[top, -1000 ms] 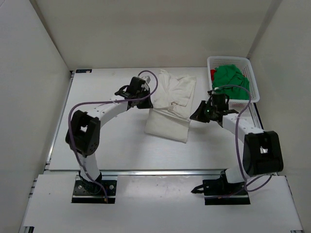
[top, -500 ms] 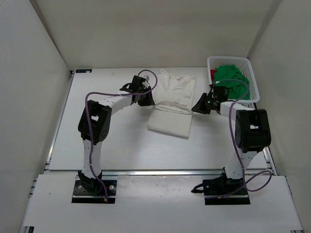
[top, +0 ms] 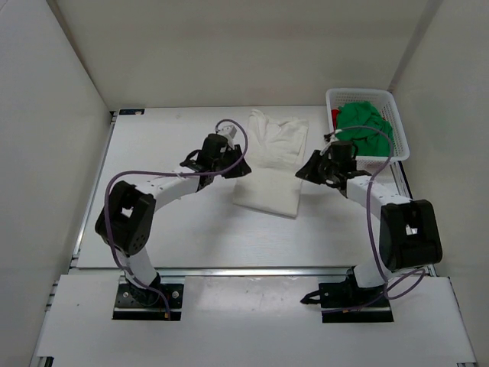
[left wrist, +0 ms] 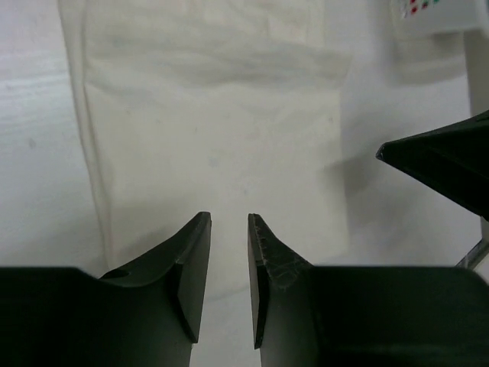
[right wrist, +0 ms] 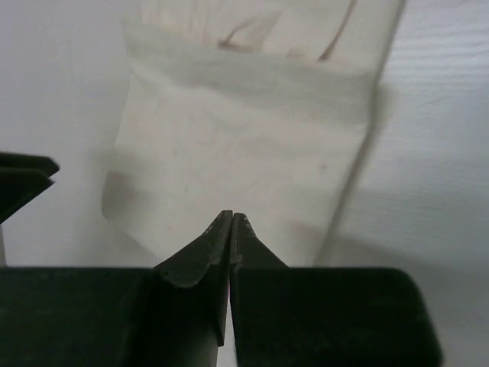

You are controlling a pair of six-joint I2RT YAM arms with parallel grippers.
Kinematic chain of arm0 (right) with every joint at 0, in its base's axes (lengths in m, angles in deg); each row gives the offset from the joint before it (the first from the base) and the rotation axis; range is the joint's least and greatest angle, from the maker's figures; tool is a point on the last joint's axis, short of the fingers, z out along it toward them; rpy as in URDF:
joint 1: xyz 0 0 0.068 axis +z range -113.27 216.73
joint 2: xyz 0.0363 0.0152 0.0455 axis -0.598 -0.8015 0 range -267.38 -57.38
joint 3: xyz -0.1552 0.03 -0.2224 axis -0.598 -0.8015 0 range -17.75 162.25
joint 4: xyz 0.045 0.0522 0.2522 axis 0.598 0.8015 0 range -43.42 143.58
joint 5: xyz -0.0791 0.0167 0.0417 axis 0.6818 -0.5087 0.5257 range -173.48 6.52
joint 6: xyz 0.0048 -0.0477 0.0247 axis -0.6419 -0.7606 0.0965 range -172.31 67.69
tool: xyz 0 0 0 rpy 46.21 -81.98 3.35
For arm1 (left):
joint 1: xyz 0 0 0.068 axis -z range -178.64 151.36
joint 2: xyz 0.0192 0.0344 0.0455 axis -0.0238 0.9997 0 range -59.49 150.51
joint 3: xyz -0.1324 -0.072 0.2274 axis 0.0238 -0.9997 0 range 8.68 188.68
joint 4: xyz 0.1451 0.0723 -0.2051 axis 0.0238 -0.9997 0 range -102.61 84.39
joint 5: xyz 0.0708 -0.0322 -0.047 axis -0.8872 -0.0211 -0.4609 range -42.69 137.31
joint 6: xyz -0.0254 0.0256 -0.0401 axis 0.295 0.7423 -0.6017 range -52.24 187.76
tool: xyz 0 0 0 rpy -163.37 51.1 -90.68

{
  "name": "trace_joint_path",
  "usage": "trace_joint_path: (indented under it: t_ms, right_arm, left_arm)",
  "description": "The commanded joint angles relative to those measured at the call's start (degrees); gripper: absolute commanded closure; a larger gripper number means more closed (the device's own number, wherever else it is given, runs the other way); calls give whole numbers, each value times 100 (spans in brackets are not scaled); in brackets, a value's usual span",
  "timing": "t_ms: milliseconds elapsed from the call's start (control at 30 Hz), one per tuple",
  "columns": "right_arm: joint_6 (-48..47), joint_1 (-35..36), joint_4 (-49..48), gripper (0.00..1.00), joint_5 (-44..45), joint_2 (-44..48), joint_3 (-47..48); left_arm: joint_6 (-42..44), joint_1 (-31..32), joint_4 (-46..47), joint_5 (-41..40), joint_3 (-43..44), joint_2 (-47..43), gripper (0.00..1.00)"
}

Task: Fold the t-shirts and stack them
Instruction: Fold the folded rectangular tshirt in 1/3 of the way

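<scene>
Cream-white t-shirt (top: pixel 271 164) lies folded by the table's (top: pixel 183 229) far edge; green t-shirt (top: pixel 363 122) and red t-shirt (top: pixel 335 116) sit in the basket (top: pixel 399 141), far right corner. Left gripper (left wrist: pixel 228 222) — released, empty; right gripper (right wrist: pixel 231 218) — clenched, empty.

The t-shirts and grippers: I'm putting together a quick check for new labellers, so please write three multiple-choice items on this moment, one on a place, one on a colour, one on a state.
1. The green shirt lies: A over the right arm; B in the basket; C over the left arm.
2. The laid-out shirt on the table is: A red; B green; C cream-white.
3. The right gripper is: A shut; B wide open; C gripping the basket.
Key: 1 B, green cloth fills the basket at the far right. 2 C, the top view shows pale cloth. 3 A, its fingertips meet in its wrist view.
</scene>
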Motion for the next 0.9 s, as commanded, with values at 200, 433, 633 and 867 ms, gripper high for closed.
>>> trace_joint_path:
  t_ms: [200,433,633,867]
  right_arm:
    - [-38,1058,-417,100,361,-23,-1033]
    - [-38,1101,-539,100,273,407,-2008]
    - [-169,1032,-364,97,53,1040,-2282]
    - [-310,882,330,70,351,2103,-2237]
  left_arm:
    - [-330,-66,836,334,-1770,245,65]
    - [-524,241,1189,351,-3054,-474,65]
    - [-551,373,1128,246,-3636,-1476,59]
    - [-181,162,205,-315,-3802,-2601,51]
